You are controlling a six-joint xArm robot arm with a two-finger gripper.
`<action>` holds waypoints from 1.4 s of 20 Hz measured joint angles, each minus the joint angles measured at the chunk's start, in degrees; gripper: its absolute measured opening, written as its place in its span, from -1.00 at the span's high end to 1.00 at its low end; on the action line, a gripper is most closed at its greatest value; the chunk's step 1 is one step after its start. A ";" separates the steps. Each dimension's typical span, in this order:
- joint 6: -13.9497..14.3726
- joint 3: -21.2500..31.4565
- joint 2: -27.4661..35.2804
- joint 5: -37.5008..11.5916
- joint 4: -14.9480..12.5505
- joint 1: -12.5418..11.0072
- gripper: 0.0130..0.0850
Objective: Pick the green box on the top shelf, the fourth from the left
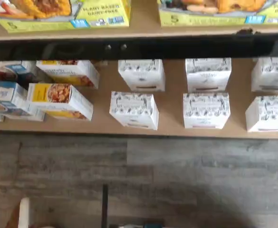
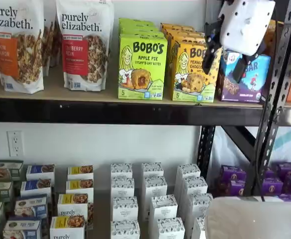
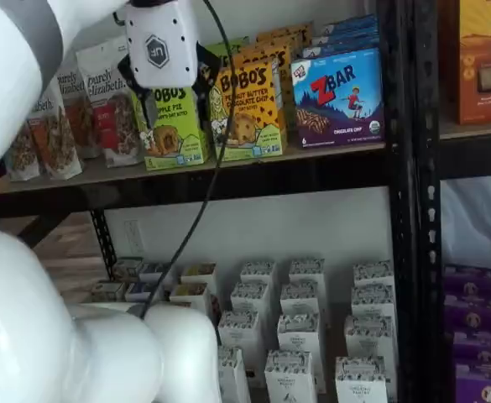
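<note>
Green box point(image 2: 142, 66) stands upright on the top shelf point(image 2: 110, 94), and the hand point(image 2: 226, 58) hangs in front of that shelf, holding nothing. In a shelf view its two black fingers point(image 2: 209, 56) hang spread from the white body with a clear gap between them, in front of the yellow-orange box point(image 2: 193, 71) and the blue box point(image 2: 244, 79). The other fixed camera puts the hand point(image 3: 169, 105) over the green box point(image 3: 174, 130), hiding the left of its front, with a black cable point(image 3: 214, 159) trailing down beside it.

Only the fixed cameras show readable fronts: "BOBO'S APPLE PIE STUFF'D OAT BITES" on the green box, "BOBO'S PEANUT BUTTER CHOCOLATE CHIP" on its yellow-orange neighbour just beside it, "ZBAR" on the blue one, and "purely elizabeth." on the granola bags point(image 2: 84, 45) to the left.

The wrist view shows no fingers. It looks down on the shelf's black front beam point(image 1: 139, 47), a lime carton edge point(image 1: 100, 19) reading "PLANT-BASED DAIRY-FREE", and small white boxes point(image 1: 134, 110) on the lower level, above grey plank floor point(image 1: 177, 180).
</note>
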 joint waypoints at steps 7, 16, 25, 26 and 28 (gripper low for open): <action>6.04 -1.76 3.43 -4.99 -4.25 7.62 -1.00; 12.01 -6.77 11.79 -10.01 -7.25 14.48 -1.00; 14.59 -11.26 18.60 -14.26 -8.31 17.45 -1.00; 14.67 -11.83 19.27 -14.26 -8.47 17.54 -1.00; 14.63 -12.85 20.48 -14.31 -8.33 17.49 -1.00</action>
